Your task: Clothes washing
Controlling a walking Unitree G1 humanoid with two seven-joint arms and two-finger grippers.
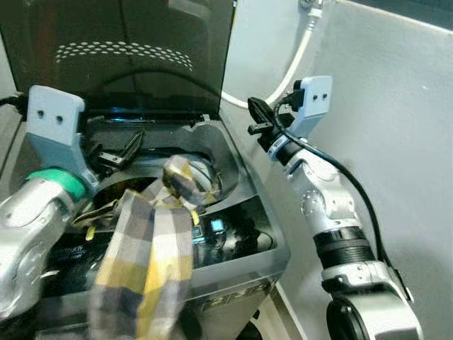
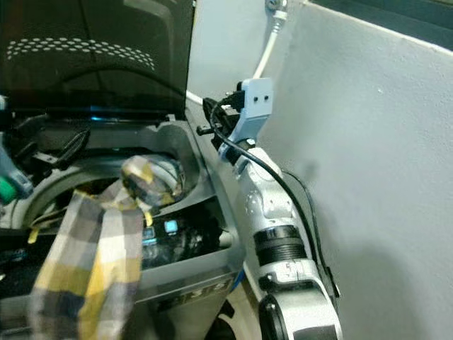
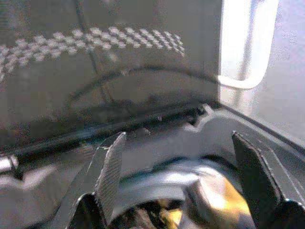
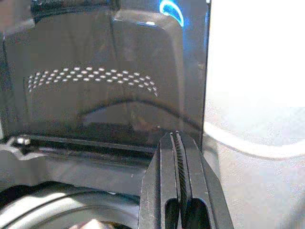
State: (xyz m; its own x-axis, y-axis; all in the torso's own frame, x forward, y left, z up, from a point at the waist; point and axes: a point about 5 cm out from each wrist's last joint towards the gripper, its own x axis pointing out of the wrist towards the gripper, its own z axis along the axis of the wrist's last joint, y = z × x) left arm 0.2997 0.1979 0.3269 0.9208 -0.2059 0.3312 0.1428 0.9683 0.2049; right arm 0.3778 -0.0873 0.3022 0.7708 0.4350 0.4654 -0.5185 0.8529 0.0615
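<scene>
A top-loading washing machine [image 1: 244, 185] stands before me with its dark lid [image 1: 120, 57] raised. A yellow and grey plaid cloth [image 1: 152, 248] hangs over the machine's front edge, its upper end bunched at the drum opening [image 1: 205, 173]. My left gripper [image 1: 119, 152] hovers over the back left of the drum, open, with nothing between its fingers [image 3: 112, 171]. My right gripper [image 1: 258, 119] is shut and empty, held up at the machine's right rear corner beside the lid's edge, its fingertips [image 4: 177, 138] pressed together.
A white hose [image 1: 297, 64] runs down the grey wall [image 1: 396, 142] to the right of the machine. Blue lights glow on the control panel [image 1: 216, 227] at the front right. A black cable [image 1: 354, 191] trails along my right arm.
</scene>
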